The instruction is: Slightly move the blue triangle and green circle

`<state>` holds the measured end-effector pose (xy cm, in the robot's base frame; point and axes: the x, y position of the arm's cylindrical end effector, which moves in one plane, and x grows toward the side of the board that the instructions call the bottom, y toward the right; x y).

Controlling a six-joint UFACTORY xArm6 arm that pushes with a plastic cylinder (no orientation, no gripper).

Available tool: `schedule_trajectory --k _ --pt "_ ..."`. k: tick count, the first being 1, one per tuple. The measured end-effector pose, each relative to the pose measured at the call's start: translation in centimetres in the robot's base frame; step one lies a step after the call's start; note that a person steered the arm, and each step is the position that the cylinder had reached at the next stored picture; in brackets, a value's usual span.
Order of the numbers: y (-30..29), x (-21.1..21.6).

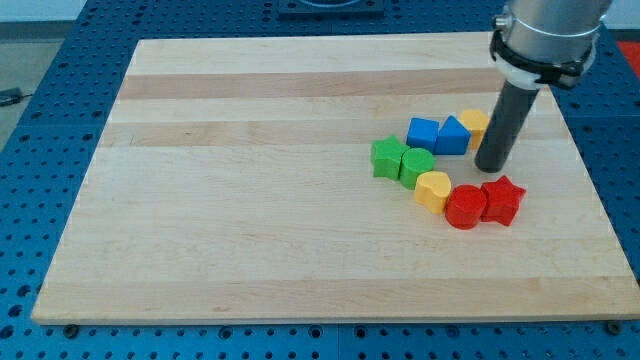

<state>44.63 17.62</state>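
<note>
1. End effector: a bare rod with no jaws, gripping nothing; my tip point(491, 166) rests at 3 o'clock of the blue triangle point(453, 135).
2. Green circle point(417, 165) lies at 7 o'clock of that triangle.
3. Push leftward gently; stop early.
</note>
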Motion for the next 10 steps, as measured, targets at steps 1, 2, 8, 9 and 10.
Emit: schedule_trajectory --k 1,2,8,9,10 --pt "-1.7 -0.3" --pt "-2.9 -1.0" --pt "-3.9 -1.5" --pt "-3.9 -0.3" --pt "-4.3 -0.1"
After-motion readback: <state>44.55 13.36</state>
